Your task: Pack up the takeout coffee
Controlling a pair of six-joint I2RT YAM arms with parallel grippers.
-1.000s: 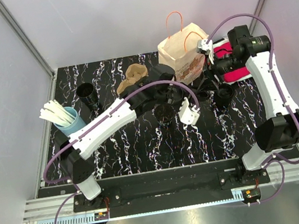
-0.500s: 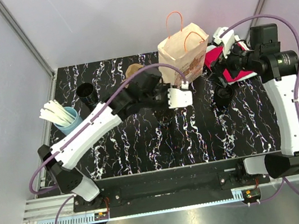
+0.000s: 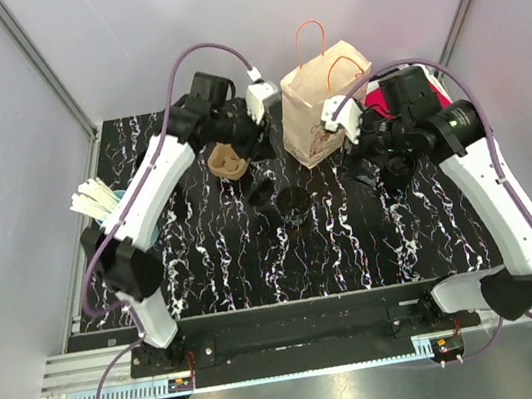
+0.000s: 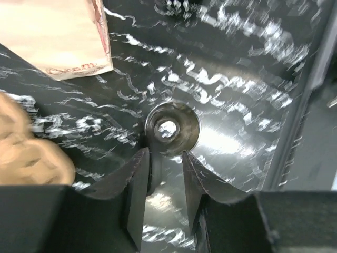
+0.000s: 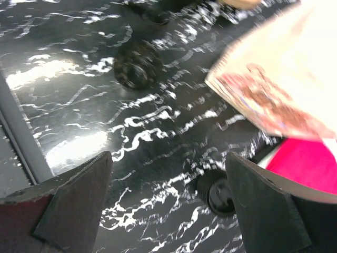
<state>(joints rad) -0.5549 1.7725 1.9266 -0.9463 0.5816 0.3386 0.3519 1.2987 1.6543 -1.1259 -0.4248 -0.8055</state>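
The left tool [image 4: 162,154] stands narrowly apart, empty, over a cup [image 4: 172,129]. The right tool [image 5: 168,156] gapes wide, empty, near the bag [image 5: 279,79].

Black table [image 3: 354,246] veined white, tan paper bag [image 3: 316,100], black cup [image 3: 294,202], brown carrier [image 3: 227,160], magenta item [image 5: 308,163]

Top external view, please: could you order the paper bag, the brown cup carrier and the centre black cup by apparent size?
1. paper bag
2. brown cup carrier and black cup look alike; the left arm hides part of the carrier.
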